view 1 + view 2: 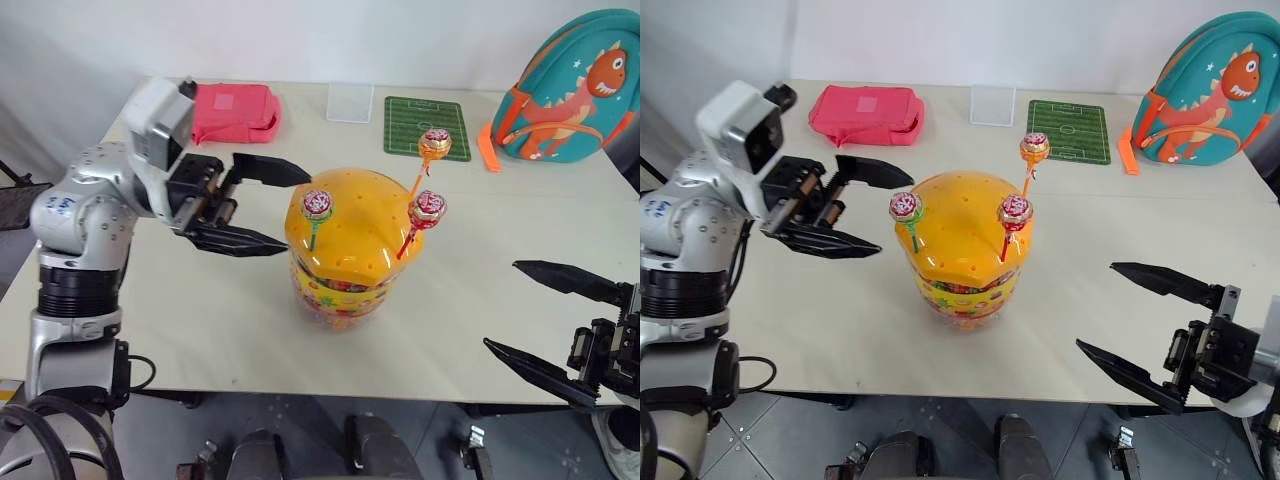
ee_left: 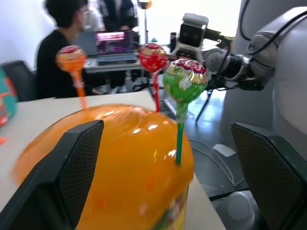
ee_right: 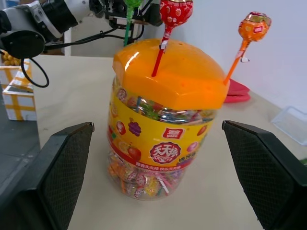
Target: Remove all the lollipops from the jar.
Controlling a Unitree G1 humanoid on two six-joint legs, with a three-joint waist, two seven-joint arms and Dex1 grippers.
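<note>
Left gripper (image 1: 262,212) spread, level beside jar (image 1: 340,250); right gripper (image 1: 545,318) spread, empty. Best: pinch green-stick lollipop (image 1: 317,206) below its head, lift straight.

The jar's orange lid (image 2: 129,158) is framed between the left gripper's (image 2: 163,182) wide-parted jaws; three lollipops (image 2: 184,79) are stuck upright in it, and a seated person (image 2: 60,52) is seen behind
</note>
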